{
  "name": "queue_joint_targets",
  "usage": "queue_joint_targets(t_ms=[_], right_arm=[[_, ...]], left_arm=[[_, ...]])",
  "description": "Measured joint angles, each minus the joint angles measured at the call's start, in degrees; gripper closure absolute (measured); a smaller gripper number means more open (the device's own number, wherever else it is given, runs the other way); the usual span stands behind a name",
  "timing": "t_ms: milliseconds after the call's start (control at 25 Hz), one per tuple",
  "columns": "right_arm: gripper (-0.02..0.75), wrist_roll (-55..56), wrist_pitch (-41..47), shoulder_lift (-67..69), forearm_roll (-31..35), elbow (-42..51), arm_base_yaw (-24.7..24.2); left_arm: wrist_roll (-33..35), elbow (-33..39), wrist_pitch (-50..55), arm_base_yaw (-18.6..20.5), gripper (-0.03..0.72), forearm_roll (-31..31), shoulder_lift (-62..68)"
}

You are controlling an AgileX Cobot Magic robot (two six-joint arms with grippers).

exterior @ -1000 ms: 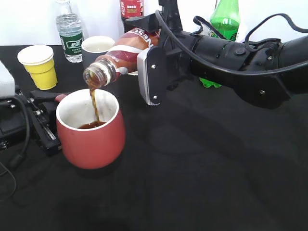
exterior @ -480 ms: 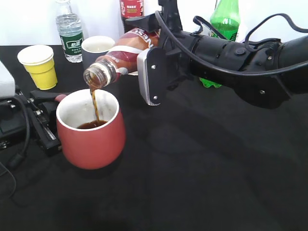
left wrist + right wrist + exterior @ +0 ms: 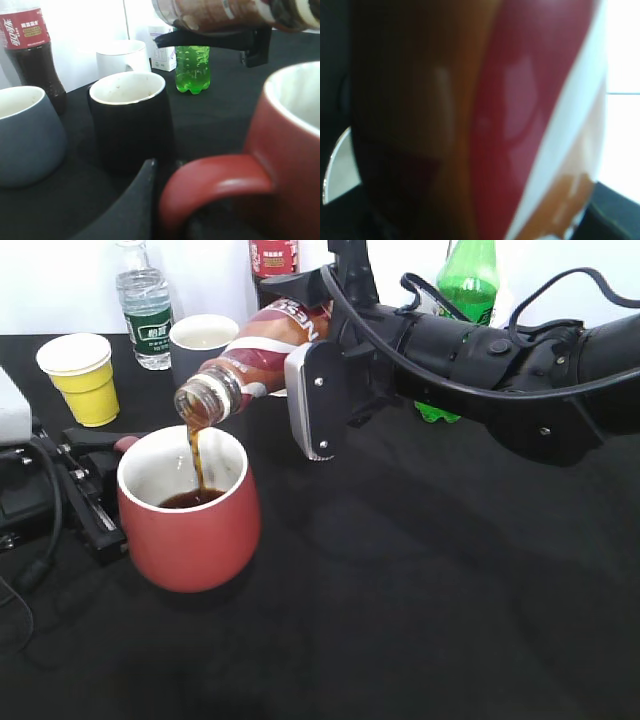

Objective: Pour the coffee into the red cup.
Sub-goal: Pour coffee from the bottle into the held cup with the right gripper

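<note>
The coffee bottle (image 3: 250, 355) is tilted mouth-down to the left above the red cup (image 3: 190, 530). A thin brown stream (image 3: 197, 455) runs from its mouth into the cup, which holds dark liquid at the bottom. My right gripper (image 3: 305, 345) is shut on the bottle's body, and the label fills the right wrist view (image 3: 470, 120). My left gripper (image 3: 115, 455) sits at the cup's left side, shut on its handle (image 3: 215, 172). The left wrist view also shows the gripper (image 3: 167, 167), the cup wall (image 3: 290, 165) and the bottle overhead (image 3: 225, 12).
A yellow paper cup (image 3: 82, 378), a water bottle (image 3: 145, 305), a grey-blue mug (image 3: 200, 340), a cola bottle (image 3: 272, 260) and a green soda bottle (image 3: 465, 280) stand along the back. A black mug (image 3: 131, 125) and a white mug (image 3: 122, 57) stand behind the cup.
The stream keeps running into the red cup. The bottle and both arms have hardly moved.
</note>
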Motion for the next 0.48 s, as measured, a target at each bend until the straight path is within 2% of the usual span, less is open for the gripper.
queue_joint_targets(t_ms=[480], right_arm=[[0.203,-0.67,0.0,0.0,0.15,0.0,0.0]], left_arm=[[0.05,0.0,0.1,0.0,0.619,0.0,0.0]])
